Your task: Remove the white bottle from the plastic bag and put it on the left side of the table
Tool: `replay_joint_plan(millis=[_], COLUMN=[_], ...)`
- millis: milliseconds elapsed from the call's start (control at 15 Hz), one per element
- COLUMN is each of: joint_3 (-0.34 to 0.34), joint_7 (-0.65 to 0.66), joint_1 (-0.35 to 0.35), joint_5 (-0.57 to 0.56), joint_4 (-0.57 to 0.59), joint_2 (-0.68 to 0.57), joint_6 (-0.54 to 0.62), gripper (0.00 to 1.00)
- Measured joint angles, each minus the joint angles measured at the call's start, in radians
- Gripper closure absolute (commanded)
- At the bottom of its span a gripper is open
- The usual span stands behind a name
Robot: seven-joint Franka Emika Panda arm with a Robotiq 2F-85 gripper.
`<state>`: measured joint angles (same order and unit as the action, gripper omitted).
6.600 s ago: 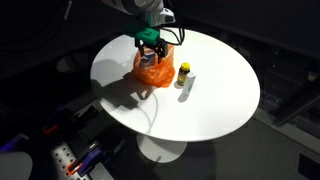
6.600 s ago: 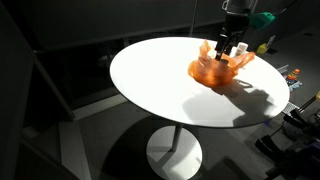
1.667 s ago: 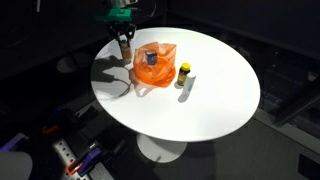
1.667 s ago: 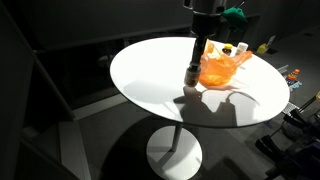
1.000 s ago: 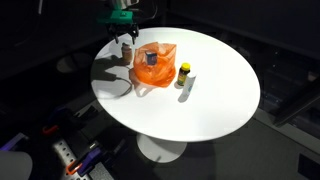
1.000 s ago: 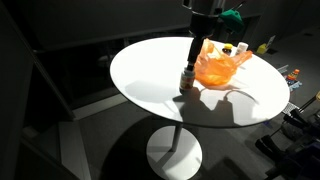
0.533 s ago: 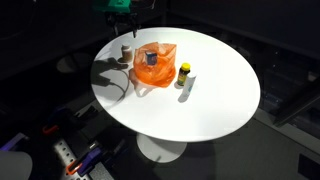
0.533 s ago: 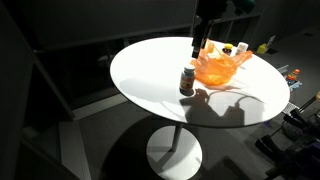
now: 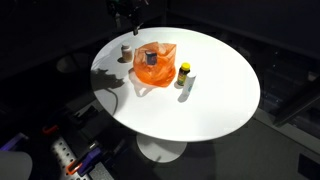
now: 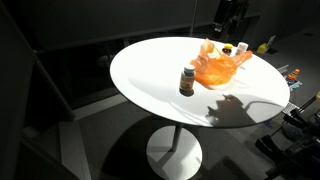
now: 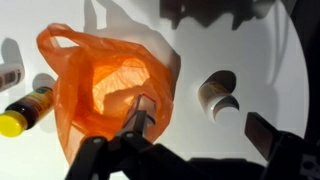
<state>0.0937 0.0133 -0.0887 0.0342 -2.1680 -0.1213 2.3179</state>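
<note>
In an exterior view the round white tabletop (image 9: 215, 100) carries the orange plastic bag (image 9: 152, 66) near its far edge. The white-capped bottle (image 9: 124, 54) stands upright out of the bag, just beside it but not touching, close to the tabletop's rim. On the bag's opposite side stands a yellow-capped bottle (image 9: 184, 71). The gripper (image 9: 128, 11) hangs high above the white-capped bottle, dark against the dark room, so its jaws cannot be read here.

In an exterior view from another side, the white-capped bottle (image 10: 187, 80) stands alone on the tabletop (image 10: 150, 70) in front of the plastic bag (image 10: 220, 66). It seems to wear a dark band round its body, but any writing is too small to read. The gripper (image 10: 228, 14) is up at the frame's top, clear of everything.

In the wrist view the gripper (image 11: 200, 124) is spread wide with nothing between its fingers (image 11: 138, 116). The white-capped bottle (image 11: 217, 92) is seen from above, its pale cap towards the camera. The plastic bag (image 11: 100, 85) lies open beside it, and the yellow-capped bottle (image 11: 26, 110) shows a label too blurred to read.
</note>
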Motion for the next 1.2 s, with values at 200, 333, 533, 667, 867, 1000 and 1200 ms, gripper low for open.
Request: replay_joint_plan(millis=[200, 333, 533, 667, 867, 1000, 1200], joint_3=[-0.029, -0.041, -0.048, -0.049, -0.049, -0.05, -0.05], joint_7=[0.085, 0.126, 0.177, 0.198, 0.206, 0.206, 0.206], joint_1=[0.017, 0.027, 0.045, 0.056, 0.072, 0.077, 0.078], joint_5=[0.0, 0.0, 0.0, 0.0, 0.0, 0.0, 0.0], joint_4=[-0.088, -0.141, -0.2, -0.221, -0.23, -0.233, -0.237], joint_2=[0.111, 0.191, 0.315, 0.384, 0.449, 0.468, 0.47], joint_6=[-0.037, -0.073, -0.138, -0.176, -0.22, -0.231, -0.232], gripper=[0.0, 0.0, 0.0, 0.0, 0.0, 0.0, 0.0])
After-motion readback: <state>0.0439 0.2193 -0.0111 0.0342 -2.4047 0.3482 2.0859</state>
